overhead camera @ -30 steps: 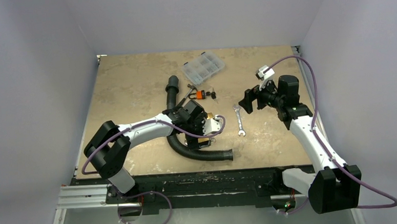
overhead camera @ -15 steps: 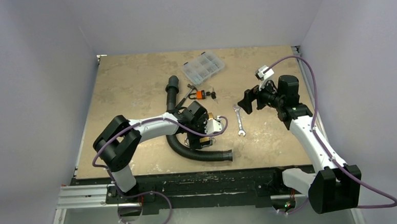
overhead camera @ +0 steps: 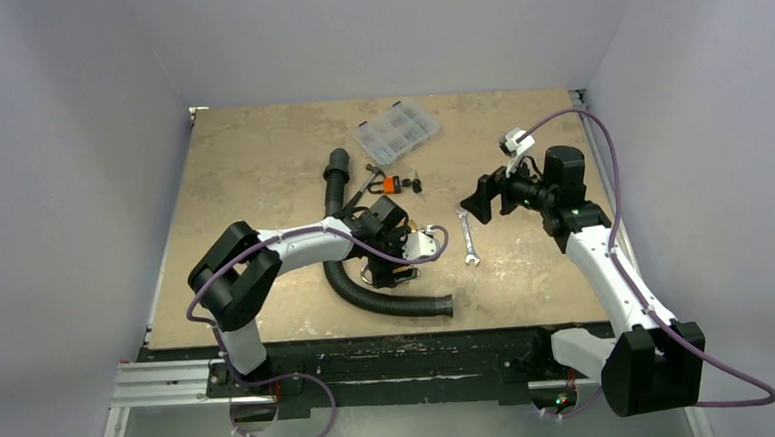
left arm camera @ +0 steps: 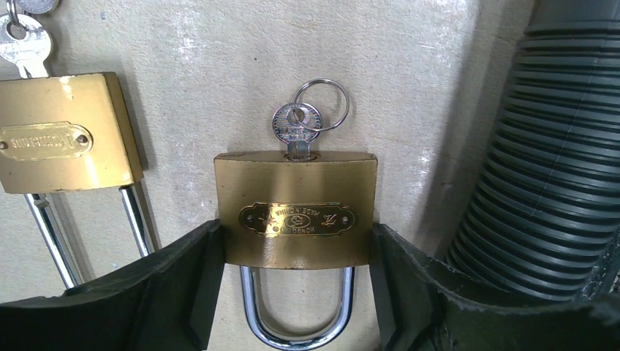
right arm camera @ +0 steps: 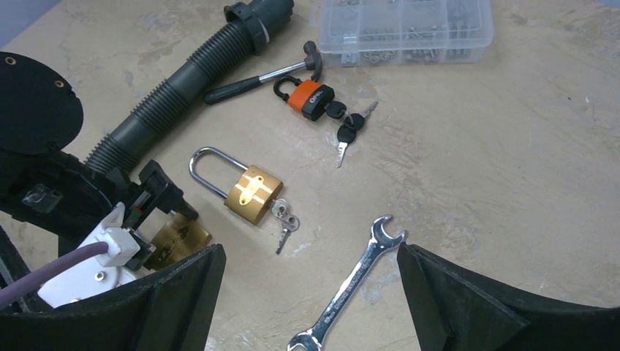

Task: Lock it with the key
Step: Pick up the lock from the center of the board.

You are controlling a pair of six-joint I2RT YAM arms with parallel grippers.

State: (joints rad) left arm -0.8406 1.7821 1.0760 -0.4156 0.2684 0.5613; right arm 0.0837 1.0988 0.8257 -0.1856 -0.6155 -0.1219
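Between the fingers of the left gripper, the brass padlock is clamped by its two sides, lying flat on the table. Its key sits in the keyhole on the edge away from the gripper, with a ring through the key's head. Both legs of the shackle meet the body; whether it is latched cannot be told. A second padlock, long-shackled and with its own key, lies just beside the first. The black hose runs along the other side.

The right gripper hangs above the table with its jaws wide apart, holding nothing. Below it lies a wrench. Farther off are an orange lock with black keys, a hammer and a clear box.
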